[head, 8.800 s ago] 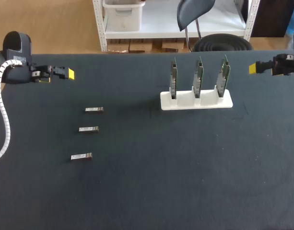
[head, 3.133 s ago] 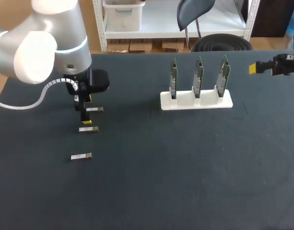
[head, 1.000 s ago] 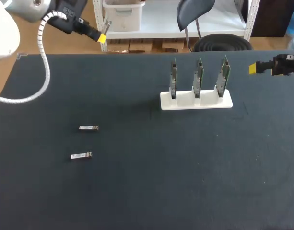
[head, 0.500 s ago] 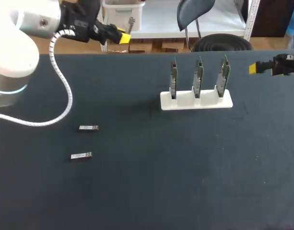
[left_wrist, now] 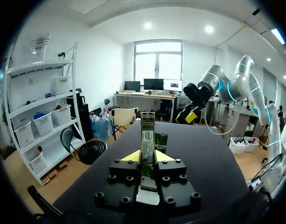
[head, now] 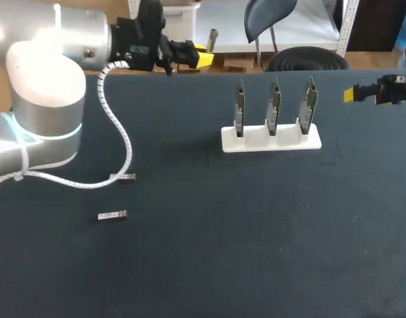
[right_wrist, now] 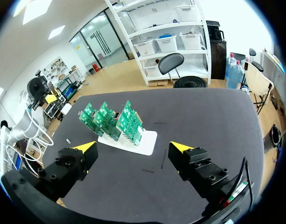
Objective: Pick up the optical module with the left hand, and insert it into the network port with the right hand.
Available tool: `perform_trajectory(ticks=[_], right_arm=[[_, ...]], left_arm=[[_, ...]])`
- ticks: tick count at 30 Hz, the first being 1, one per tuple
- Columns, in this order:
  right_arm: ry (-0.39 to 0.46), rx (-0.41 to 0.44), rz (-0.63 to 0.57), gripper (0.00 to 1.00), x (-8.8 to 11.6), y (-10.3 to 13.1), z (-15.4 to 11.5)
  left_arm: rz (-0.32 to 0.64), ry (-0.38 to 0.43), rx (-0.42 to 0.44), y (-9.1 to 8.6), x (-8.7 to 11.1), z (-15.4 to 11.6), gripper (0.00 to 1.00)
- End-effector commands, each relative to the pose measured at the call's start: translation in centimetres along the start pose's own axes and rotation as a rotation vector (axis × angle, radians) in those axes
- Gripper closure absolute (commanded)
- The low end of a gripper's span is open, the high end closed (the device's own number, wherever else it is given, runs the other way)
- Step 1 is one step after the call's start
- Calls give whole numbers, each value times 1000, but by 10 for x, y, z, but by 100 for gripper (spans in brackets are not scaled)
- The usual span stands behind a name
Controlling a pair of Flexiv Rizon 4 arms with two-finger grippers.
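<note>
A slim metal optical module (left_wrist: pixel 147 135) stands upright between the yellow tips of my left gripper (left_wrist: pixel 147 157), which is shut on it. In the head view that left gripper (head: pixel 201 58) is raised over the table's far edge, left of the middle, with the module (head: pixel 212 38) sticking out of it. Three green network boards (head: pixel 273 106) stand in a white holder (head: pixel 255 142) at the back right. My right gripper (head: pixel 352 94) hangs at the far right edge. It is open and empty, with the boards (right_wrist: pixel 110 119) ahead of its fingers (right_wrist: pixel 89 148).
Two more modules lie on the dark table at the left, one (head: pixel 126 177) partly under my left arm's white cable (head: pixel 120 142), the other (head: pixel 112 215) nearer the front. Wide bare tabletop (head: pixel 255 232) stretches across the front and middle.
My left arm has swung to the right along the far edge, carrying the module from the back left corner towards the middle. The right arm has stayed still.
</note>
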State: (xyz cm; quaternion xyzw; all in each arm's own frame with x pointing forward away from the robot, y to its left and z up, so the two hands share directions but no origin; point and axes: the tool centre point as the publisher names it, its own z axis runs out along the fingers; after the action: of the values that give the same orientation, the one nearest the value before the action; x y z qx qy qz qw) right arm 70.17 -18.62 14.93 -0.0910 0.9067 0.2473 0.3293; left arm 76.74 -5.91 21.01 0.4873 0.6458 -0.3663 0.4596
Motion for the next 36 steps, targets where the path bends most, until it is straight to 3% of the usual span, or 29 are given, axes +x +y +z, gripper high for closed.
perform_trajectory(ticks=[1, 13, 36], right_arm=[[0, 11, 2, 0, 1, 2, -1], [0, 11, 2, 0, 1, 2, -1], [0, 11, 2, 0, 1, 2, -1]], left_arm=[[15, -113, 46, 8, 1, 20, 100], [48, -117, 184, -7, 4, 45, 100], [15, -111, 222, -17, 14, 67, 100]])
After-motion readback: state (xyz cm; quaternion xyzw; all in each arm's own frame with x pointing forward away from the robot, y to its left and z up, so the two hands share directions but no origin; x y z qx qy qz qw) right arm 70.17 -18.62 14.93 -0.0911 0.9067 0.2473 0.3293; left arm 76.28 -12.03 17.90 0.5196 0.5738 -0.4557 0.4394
